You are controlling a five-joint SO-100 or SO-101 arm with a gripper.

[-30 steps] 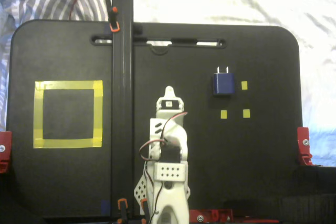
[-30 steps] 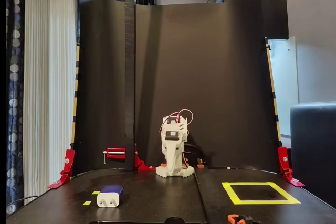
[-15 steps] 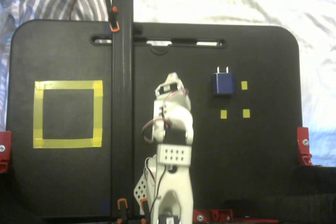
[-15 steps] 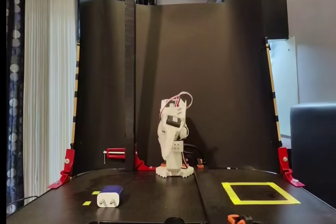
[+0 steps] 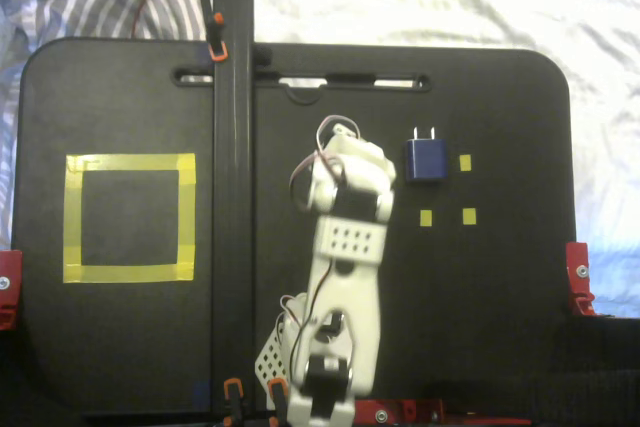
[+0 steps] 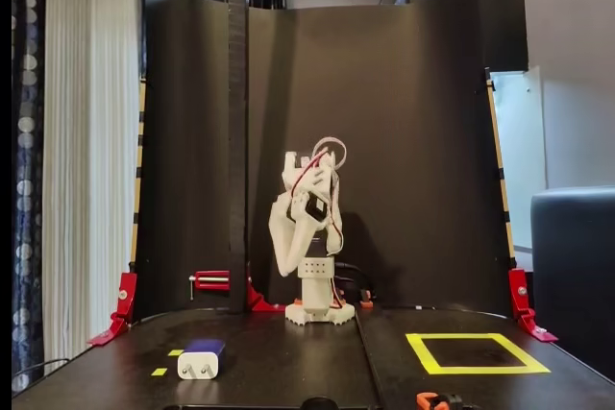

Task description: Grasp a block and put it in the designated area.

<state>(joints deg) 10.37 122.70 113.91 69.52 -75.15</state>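
Because the block (image 5: 424,160) is a small rigid plastic adapter, likely light and smooth, grip its flat sides, clear of the prongs. It lies on the tabletop (image 5: 500,277) beside small yellow tape squares (image 5: 465,162), well apart from the designated area (image 5: 129,217). Pincer (image 5: 340,129) state: cannot tell. A vertical post (image 5: 232,177) stands between block and area.

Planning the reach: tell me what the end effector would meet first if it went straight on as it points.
Probably the tabletop: the end effector points steeply down, left of the block; depth unclear.
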